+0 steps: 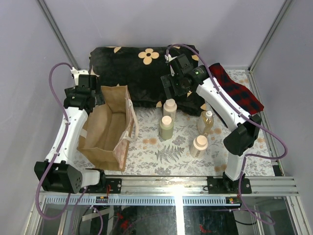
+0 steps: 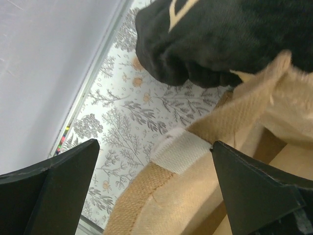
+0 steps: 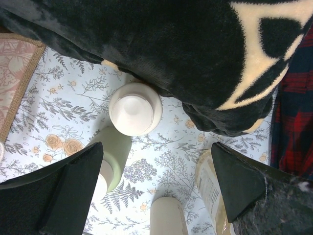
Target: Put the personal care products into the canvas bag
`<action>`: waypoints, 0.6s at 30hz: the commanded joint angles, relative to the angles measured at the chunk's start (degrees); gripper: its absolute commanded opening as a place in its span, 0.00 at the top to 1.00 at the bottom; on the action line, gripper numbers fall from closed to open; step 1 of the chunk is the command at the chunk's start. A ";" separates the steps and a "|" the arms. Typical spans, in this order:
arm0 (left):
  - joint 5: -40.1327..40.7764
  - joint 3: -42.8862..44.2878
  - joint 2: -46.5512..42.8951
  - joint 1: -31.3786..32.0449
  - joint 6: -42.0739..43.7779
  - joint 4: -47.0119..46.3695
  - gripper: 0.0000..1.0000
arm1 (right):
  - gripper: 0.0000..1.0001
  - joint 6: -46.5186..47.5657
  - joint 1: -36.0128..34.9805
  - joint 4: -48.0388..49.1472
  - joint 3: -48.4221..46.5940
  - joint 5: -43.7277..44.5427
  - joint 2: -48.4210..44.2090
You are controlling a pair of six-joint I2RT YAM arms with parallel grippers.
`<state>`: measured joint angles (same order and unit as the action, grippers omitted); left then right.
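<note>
The canvas bag stands open at the left of the table. My left gripper is open at its far-left rim; in the left wrist view the woven rim and pale handle lie between the jaws, untouched. Four bottles stand right of the bag: a cream one, an olive-green one, a clear amber one and a second cream one. My right gripper is open and empty above them. The right wrist view shows the cream cap, olive bottle, amber bottle and second cream bottle.
A black floral cloth lies bunched along the back, behind the far cream bottle. A red plaid cloth lies at the back right under my right arm. The floral table mat runs to the metal rail at the near edge.
</note>
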<state>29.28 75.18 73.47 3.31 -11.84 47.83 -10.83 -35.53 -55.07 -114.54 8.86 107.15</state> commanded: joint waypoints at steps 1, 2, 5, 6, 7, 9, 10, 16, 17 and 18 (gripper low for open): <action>-4.93 -3.39 -1.94 -0.36 -1.19 -1.33 0.00 | 0.01 1.02 -0.24 -2.67 -2.86 -1.78 0.97; -6.08 -3.83 -2.26 -0.36 -1.58 -1.80 0.00 | 0.01 1.21 -0.24 -2.81 -3.12 -1.81 1.17; -9.78 -4.10 -2.80 -0.41 -2.21 -2.86 0.06 | 0.00 1.61 -0.24 -3.07 -3.68 -1.49 1.60; -10.86 -4.03 -2.69 -0.36 -2.22 -2.95 0.09 | 0.01 1.53 -0.29 -3.10 -3.87 -1.42 1.69; -11.75 -3.75 -2.47 -0.39 -2.23 -2.89 0.12 | 0.00 1.52 -0.25 -3.18 -3.99 -1.27 1.79; -12.52 -3.37 -2.37 -0.37 -2.30 -2.69 0.27 | 0.00 1.56 -0.24 -3.20 -4.07 -0.91 1.83; -12.57 -3.05 -2.45 -0.41 -2.26 -2.62 0.37 | 0.00 1.59 -0.24 -3.20 -4.01 -0.75 1.84; -11.57 0.18 -2.46 -0.34 -1.38 -0.58 0.78 | 0.07 2.69 -0.29 -3.23 -3.06 -3.77 1.83; -11.30 0.44 -2.47 -0.36 -1.29 -0.33 0.82 | 0.08 2.66 -0.25 -3.06 -2.86 -4.84 1.83; -11.25 0.63 -2.46 -0.38 -1.26 -0.09 0.86 | 0.09 2.66 -0.25 -2.94 -2.59 -5.42 1.76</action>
<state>18.33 72.97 71.81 3.27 -13.78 47.68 -9.89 -35.57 -57.41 -115.77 7.16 109.10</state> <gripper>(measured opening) 0.199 0.927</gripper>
